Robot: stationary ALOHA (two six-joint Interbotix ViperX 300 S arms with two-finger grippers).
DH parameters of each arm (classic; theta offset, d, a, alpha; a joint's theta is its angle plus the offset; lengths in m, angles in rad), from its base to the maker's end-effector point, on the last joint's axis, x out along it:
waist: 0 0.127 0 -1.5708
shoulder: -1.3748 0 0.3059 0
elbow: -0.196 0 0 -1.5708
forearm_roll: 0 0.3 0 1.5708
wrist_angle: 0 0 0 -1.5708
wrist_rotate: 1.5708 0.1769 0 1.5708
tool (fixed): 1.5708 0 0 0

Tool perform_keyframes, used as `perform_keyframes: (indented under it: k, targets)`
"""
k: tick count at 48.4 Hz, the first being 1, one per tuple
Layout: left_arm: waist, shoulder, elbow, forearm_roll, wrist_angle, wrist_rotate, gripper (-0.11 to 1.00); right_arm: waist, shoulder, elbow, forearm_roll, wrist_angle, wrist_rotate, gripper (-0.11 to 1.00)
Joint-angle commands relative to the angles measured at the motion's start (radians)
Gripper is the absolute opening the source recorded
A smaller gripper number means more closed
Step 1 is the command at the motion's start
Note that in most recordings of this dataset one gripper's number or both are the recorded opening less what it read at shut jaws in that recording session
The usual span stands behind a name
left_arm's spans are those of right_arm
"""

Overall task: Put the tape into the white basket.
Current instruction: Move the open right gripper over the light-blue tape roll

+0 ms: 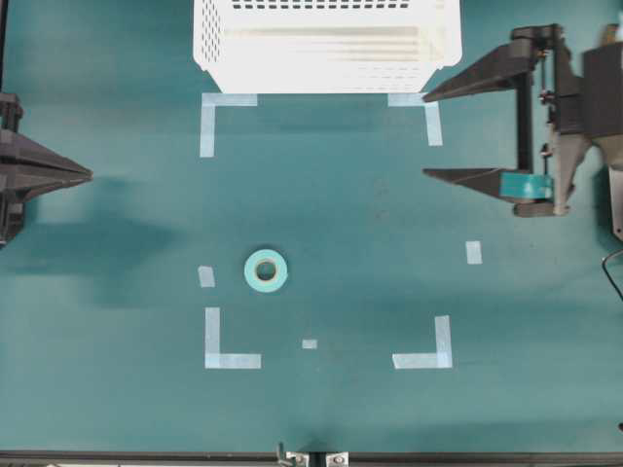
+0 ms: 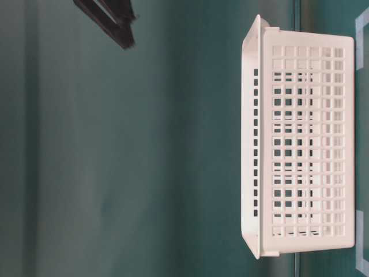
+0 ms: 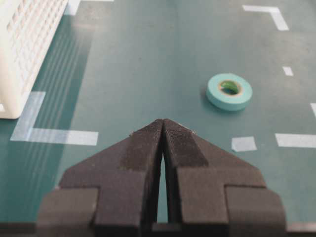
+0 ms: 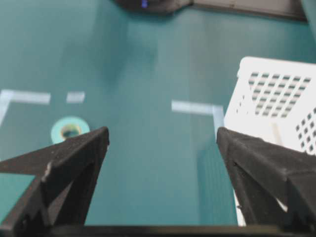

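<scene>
Sitting flat on the green table (image 1: pixel 117 389), near the front and left of centre, the tape (image 1: pixel 266 270) is lying untouched inside the pale-blue corner marks (image 1: pixel 232 342), hole facing up. Neither arm is touching it, so this is looking like the approach step, with the grasp not yet made. Out at the right edge, the right gripper (image 1: pixel 426 136) is hanging with its jaws spread wide and nothing between them; from its own wrist camera the roll is showing just above the left fingertip, well apart. For the next move, I'd judge, it needs to reach across and down toward the roll, then straddle the ring wall or the whole roll before closing. Over on the left edge, the left gripper (image 1: pixel 86 175) is pointing inward with its fingers pressed together, empty, low and level by the look of its wrist view. Farthest back, the white basket (image 1: pixel 326 78) is standing at the rear centre, open top up, well apart from the tape.
</scene>
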Motion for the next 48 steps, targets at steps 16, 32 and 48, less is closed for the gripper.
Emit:
perform_keyframes:
  k: [16,32,48]
  targets:
    - [0.003,-0.061,0.008,0.0,0.017,0.002,-0.11,0.0,0.181,-0.195,0.026,0.16,0.018,0.99]
    - [0.003,-0.061,0.008,0.0,0.017,0.002,-0.11,0.0,0.316,-0.301,0.044,0.295,0.067,0.97]
    - [0.003,-0.061,0.008,0.0,0.017,0.002,-0.11,0.0,0.462,-0.411,0.043,0.4,0.069,0.97]
